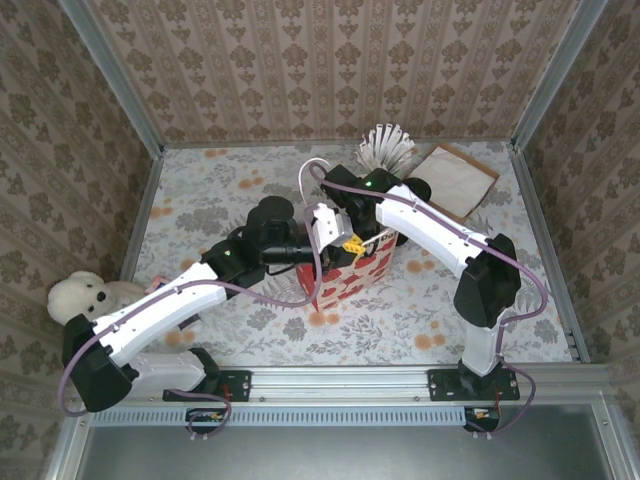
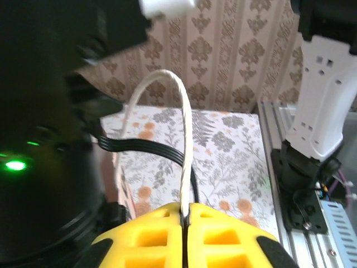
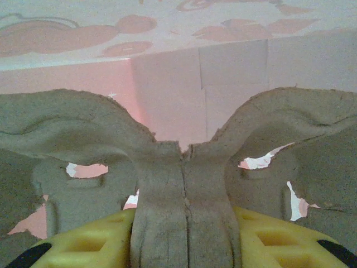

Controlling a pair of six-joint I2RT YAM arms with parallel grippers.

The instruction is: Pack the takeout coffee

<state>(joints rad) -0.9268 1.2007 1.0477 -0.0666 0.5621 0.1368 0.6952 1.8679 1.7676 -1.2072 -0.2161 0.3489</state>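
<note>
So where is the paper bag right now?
Top view: the paper bag stands in the middle of the table, its white handle pinched by the left gripper.

We see a red-and-white patterned bag at centre, its white cord handle, a grey pulp tray, yellow fingers, a white bear at left, and grey leaves and orange blooms on the table.

Overhead downward, wrists close (sharing bag, perhaps)

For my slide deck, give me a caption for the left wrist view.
Yellow jaws pinch a white cord handle above the floral table.
</note>
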